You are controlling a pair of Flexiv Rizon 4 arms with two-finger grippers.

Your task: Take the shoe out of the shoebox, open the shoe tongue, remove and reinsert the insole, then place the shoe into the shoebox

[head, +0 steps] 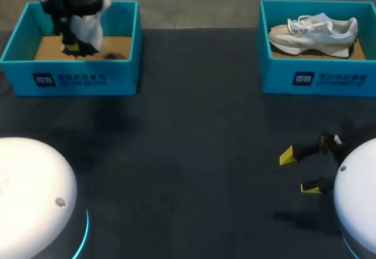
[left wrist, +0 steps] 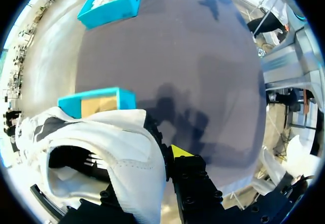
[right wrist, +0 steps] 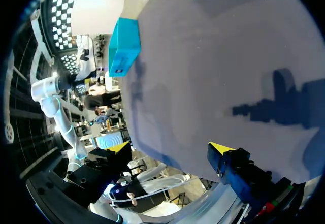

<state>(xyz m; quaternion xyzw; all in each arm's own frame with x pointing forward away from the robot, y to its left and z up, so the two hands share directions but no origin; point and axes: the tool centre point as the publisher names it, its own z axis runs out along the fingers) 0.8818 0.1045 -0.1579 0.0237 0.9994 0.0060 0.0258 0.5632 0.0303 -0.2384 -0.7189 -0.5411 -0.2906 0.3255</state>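
Note:
A white shoe (head: 88, 12) hangs over the left blue shoebox (head: 70, 74), with my left gripper (head: 73, 46) shut on it. In the left wrist view the shoe (left wrist: 101, 153) fills the space at the fingers, its opening faces the camera, and one yellow fingertip (left wrist: 179, 151) shows beside it. That shoebox (left wrist: 96, 102) lies below, its cardboard floor bare. A second white and beige shoe (head: 314, 33) sits on its sole in the right shoebox (head: 317, 80). My right gripper (head: 299, 172) hovers open over the table's front right, holding nothing; its own view shows the gripper (right wrist: 168, 148) above dark table.
The dark table top (head: 194, 153) spreads between the two boxes and the front edge. The far shoebox (left wrist: 111, 3) with its shoe shows across the table in the left wrist view. A blue box (right wrist: 124, 46) stands ahead of my right gripper.

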